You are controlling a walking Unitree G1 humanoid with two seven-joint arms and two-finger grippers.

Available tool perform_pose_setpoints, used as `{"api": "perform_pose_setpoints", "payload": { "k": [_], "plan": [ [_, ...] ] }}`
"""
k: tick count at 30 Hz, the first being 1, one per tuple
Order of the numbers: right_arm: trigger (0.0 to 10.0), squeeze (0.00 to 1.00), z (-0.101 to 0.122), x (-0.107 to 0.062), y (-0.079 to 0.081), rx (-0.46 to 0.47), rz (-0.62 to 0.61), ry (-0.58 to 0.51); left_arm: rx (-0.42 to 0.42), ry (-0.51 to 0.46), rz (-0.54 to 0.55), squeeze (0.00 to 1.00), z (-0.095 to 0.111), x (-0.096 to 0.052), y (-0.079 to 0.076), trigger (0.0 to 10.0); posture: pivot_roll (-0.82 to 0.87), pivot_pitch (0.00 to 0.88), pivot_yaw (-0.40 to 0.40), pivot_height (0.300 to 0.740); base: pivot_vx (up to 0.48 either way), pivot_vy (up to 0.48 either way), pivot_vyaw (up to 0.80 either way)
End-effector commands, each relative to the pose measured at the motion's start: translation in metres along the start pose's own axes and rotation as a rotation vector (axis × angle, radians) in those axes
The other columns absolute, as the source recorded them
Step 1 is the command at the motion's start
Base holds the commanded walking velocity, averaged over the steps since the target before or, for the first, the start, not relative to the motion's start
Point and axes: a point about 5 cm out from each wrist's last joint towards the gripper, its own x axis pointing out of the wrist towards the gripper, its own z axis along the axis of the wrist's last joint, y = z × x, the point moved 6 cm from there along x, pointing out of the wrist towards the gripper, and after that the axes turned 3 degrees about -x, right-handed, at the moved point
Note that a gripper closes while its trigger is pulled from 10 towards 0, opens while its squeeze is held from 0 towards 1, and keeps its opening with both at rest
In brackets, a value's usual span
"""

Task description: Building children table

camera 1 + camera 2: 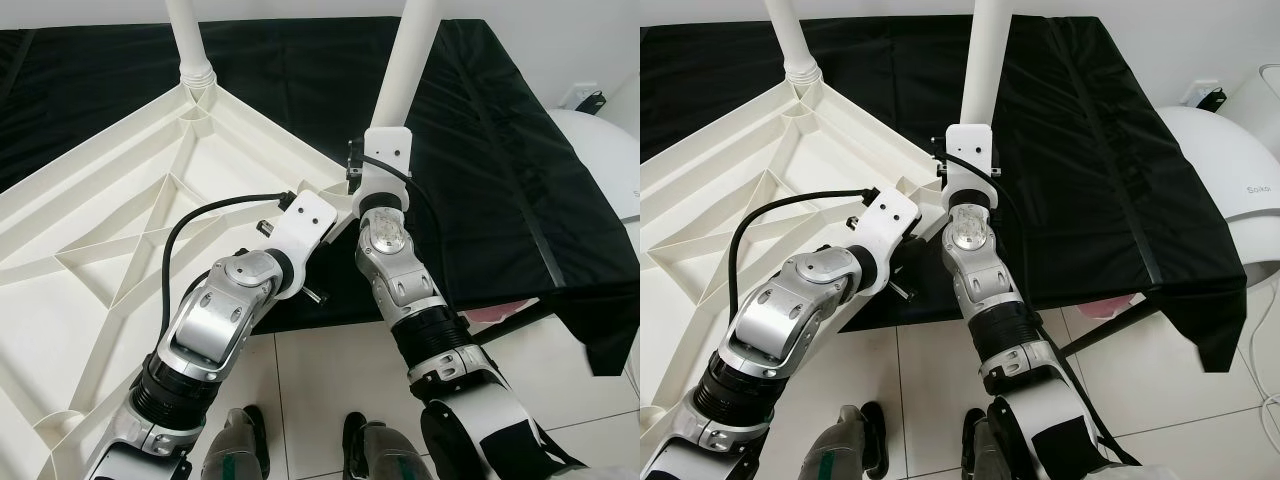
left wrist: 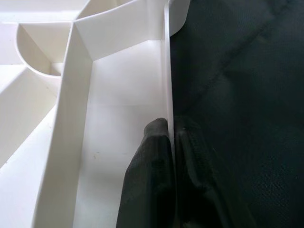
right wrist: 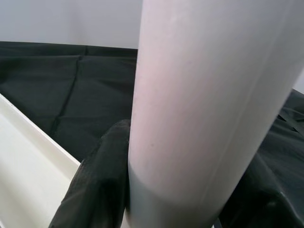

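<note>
We steadied the upturned tabletop while seating a leg.

From the head, we saw the white tabletop (image 1: 120,250) lying underside-up on the black cloth (image 1: 480,160), one leg (image 1: 190,40) already upright at its far corner. In the left wrist view, our left gripper (image 2: 170,147) pinched the tabletop's thin rim (image 2: 167,61). In the right wrist view, our right gripper (image 3: 190,190) clamped the second leg (image 3: 204,95), its long axis vertical, directly above the near corner, so the coming push likely ran straight down.
</note>
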Motion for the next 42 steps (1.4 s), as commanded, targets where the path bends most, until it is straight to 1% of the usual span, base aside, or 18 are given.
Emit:
{"api": "perform_pose_setpoints", "payload": {
  "k": [1, 8, 9, 11, 12, 14, 15, 17, 18, 24, 27, 29, 30, 33, 34, 40, 41, 42],
  "plan": [
    [10.0, 0.0, -0.019, -0.008, 0.007, 0.064, -0.045, 0.1, -0.004, 0.026, 0.044, 0.0, -0.007, -0.001, 0.006, 10.0, -0.07, 0.235, -0.025, 0.74, 0.0, 0.0, 0.0],
    [10.0, 0.0, -0.018, -0.007, 0.007, 0.07, -0.052, 0.098, -0.002, 0.026, 0.046, 0.0, -0.006, -0.001, 0.008, 10.0, -0.07, 0.233, -0.024, 0.74, 0.0, 0.0, 0.0],
    [10.0, 0.22, -0.018, -0.007, 0.006, 0.077, -0.053, 0.099, -0.003, 0.027, 0.047, 0.0, -0.006, -0.001, 0.008, 10.0, -0.07, 0.233, -0.022, 0.74, 0.0, 0.0, 0.0],
    [10.0, 0.22, -0.018, -0.007, 0.006, 0.08, -0.053, 0.099, -0.003, 0.026, 0.047, 0.0, -0.006, -0.001, 0.008, 10.0, -0.07, 0.233, -0.022, 0.74, 0.0, 0.0, 0.0],
    [10.0, 1.0, -0.017, -0.007, 0.007, 0.084, -0.05, 0.095, -0.002, 0.026, 0.048, 0.0, -0.006, -0.001, 0.009, 10.0, -0.07, 0.232, -0.021, 0.74, 0.0, 0.0, 0.0],
    [10.0, 1.0, -0.016, -0.007, 0.008, 0.093, -0.043, 0.097, -0.001, 0.026, 0.048, 0.0, -0.006, -0.001, 0.009, 10.0, -0.07, 0.232, -0.021, 0.74, 0.0, 0.0, 0.0],
    [10.0, 0.07, -0.016, -0.007, 0.009, 0.098, -0.035, 0.098, -0.001, 0.026, 0.048, 0.0, -0.006, -0.001, 0.009, 10.0, -0.07, 0.232, -0.021, 0.74, 0.0, 0.0, 0.0],
    [10.0, 0.07, -0.016, -0.007, 0.01, 0.101, -0.029, 0.099, 0.0, 0.026, 0.048, 0.0, -0.006, -0.001, 0.009, 10.0, -0.07, 0.232, -0.021, 0.74, 0.0, 0.0, 0.0],
    [10.0, 0.0, -0.017, -0.007, 0.012, 0.111, -0.013, 0.106, -0.001, 0.026, 0.049, 0.0, -0.006, -0.001, 0.009, 10.0, -0.07, 0.228, -0.023, 0.74, 0.0, 0.0, 0.0],
    [10.0, 0.0, -0.015, -0.007, 0.016, 0.125, 0.009, 0.097, -0.003, 0.024, 0.05, 0.0, -0.006, -0.001, 0.009, 10.0, -0.07, 0.223, -0.025, 0.74, 0.0, 0.0, 0.0],
    [10.0, 0.0, -0.013, -0.007, 0.022, 0.15, 0.042, 0.098, -0.004, 0.024, 0.051, 0.0, -0.005, -0.001, 0.009, 10.0, -0.07, 0.223, -0.025, 0.74, 0.0, 0.0, 0.0],
    [10.0, 0.0, -0.013, -0.007, 0.022, 0.153, 0.047, 0.098, -0.004, 0.023, 0.051, 0.0, -0.005, -0.001, 0.009, 10.0, -0.07, 0.223, -0.025, 0.74, 0.0, 0.0, 0.0],
    [10.0, 1.0, -0.012, -0.008, 0.022, 0.154, 0.052, 0.091, -0.003, 0.023, 0.052, 0.0, -0.005, -0.001, 0.009, 10.0, -0.07, 0.215, -0.025, 0.74, 0.0, 0.0, 0.0],
    [10.0, 1.0, -0.01, -0.008, 0.021, 0.161, 0.057, 0.086, -0.003, 0.021, 0.052, 0.0, -0.005, 0.0, 0.009, 10.0, -0.07, 0.213, -0.025, 0.74, 0.0, 0.0, 0.0],
    [10.0, 0.0, -0.01, -0.007, 0.021, 0.162, 0.066, 0.081, -0.002, 0.021, 0.051, 0.0, -0.005, 0.0, 0.009, 10.0, -0.07, 0.213, -0.025, 0.74, 0.0, 0.0, 0.0],
    [10.0, 0.01, -0.009, -0.007, 0.018, 0.164, 0.091, 0.077, 0.0, 0.021, 0.049, 0.0, -0.005, 0.0, 0.009, 10.0, -0.08, 0.207, -0.024, 0.74, 0.0, 0.0, 0.0],
    [10.0, 1.0, -0.009, -0.007, 0.017, 0.166, 0.101, 0.075, 0.002, 0.02, 0.047, 0.0, -0.005, 0.001, 0.009, 10.0, -0.08, 0.207, -0.024, 0.74, 0.0, 0.0, 0.0],
    [10.0, 1.0, -0.009, -0.007, 0.017, 0.166, 0.101, 0.075, 0.002, 0.02, 0.047, 0.0, -0.005, 0.001, 0.009, 10.0, -0.08, 0.207, -0.024, 0.74, 0.0, 0.0, 0.0]
  ]
}}
